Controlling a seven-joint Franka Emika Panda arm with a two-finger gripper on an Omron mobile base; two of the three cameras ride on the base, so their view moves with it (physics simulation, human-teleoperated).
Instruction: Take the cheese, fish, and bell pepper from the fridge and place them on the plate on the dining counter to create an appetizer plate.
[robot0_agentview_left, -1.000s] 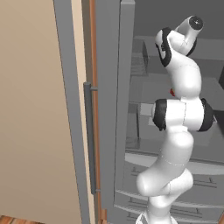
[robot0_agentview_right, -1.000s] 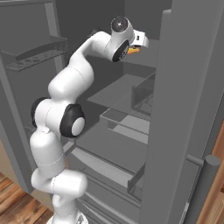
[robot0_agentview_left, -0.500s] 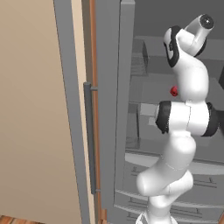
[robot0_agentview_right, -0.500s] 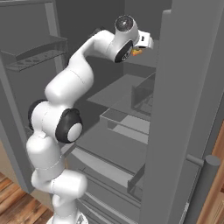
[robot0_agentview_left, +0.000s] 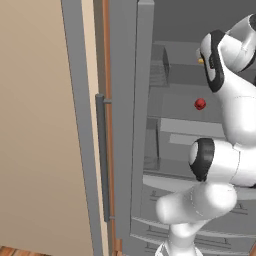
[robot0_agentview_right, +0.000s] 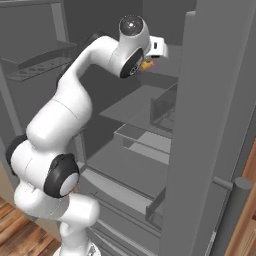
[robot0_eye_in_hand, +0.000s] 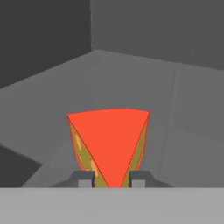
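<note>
We see the arm reaching high into the fridge (robot0_agentview_right: 210, 100) — gripper (robot0_eye_in_hand: 112, 178) clamped on the cheese (robot0_eye_in_hand: 109, 144), its narrow end between the fingers, broad end away.

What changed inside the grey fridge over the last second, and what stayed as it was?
The gripper closed on the orange-yellow cheese wedge and the arm's elbow folded down. The round dark-red bell pepper stayed on its grey shelf, and the fridge door stayed open.
</note>
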